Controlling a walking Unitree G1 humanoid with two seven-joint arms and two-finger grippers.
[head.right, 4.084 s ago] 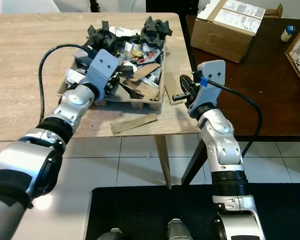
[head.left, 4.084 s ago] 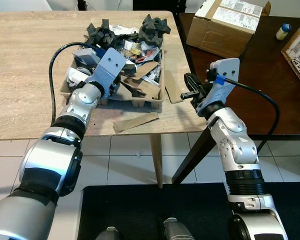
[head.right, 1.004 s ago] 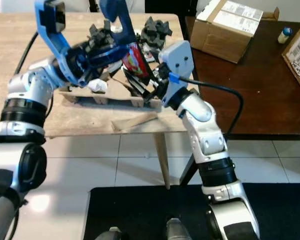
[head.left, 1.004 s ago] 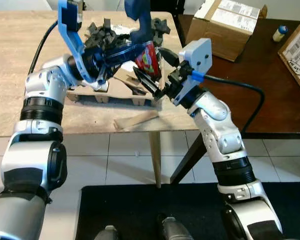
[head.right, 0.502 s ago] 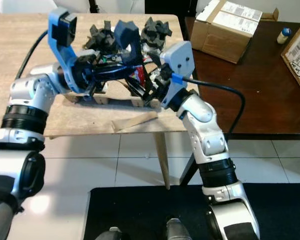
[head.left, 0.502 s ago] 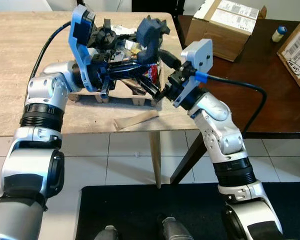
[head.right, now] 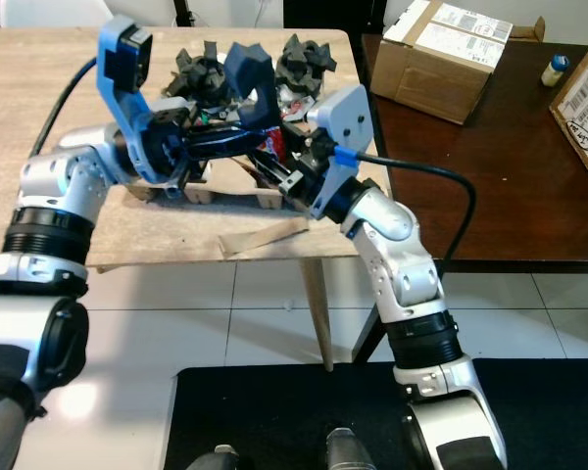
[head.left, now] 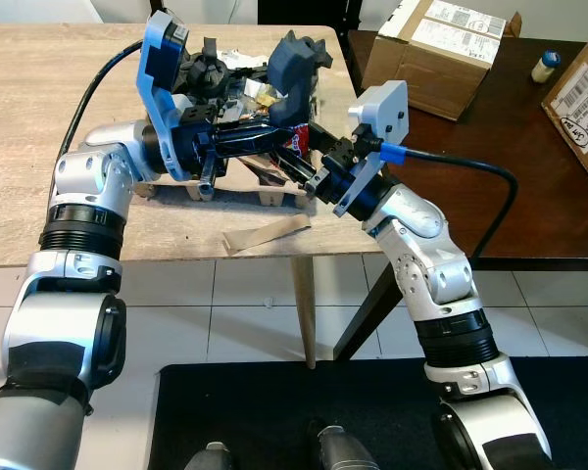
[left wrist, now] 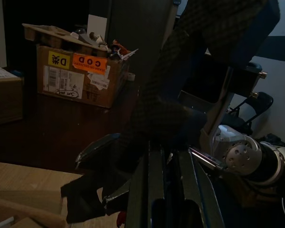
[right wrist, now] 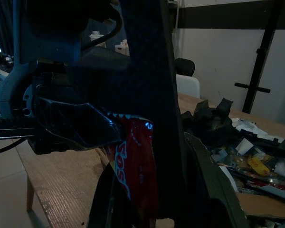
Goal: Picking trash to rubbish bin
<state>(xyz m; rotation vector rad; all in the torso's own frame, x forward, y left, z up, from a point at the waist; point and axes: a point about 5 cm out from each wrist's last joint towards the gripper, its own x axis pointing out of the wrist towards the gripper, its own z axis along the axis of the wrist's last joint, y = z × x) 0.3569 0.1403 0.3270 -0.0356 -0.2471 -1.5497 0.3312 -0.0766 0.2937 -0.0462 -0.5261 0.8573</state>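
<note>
Lowered since a second ago: left pincer (head.left: 299, 147), pinching red wrapper (right wrist: 135, 171) just above cardboard tray (head.left: 274, 196) on table (head.left: 39, 157). Right pincer (head.left: 309, 162), spread, alongside wrapper, nearer arm, long axis upright. Beyond: cardboard boxes (head.left: 441, 49).

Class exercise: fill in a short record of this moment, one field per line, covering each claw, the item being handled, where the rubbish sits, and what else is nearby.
Left claw: over the tray's right end, beside the red wrapper
Right claw: meeting the left one at the wrapper
Red wrapper: between dark fingers in the right wrist view; grip unclear
Tray: cardboard, piled with rubbish, on the wooden table
Loose scrap: cardboard strip near the table's front edge
Nearby: cardboard box on the dark table
</note>
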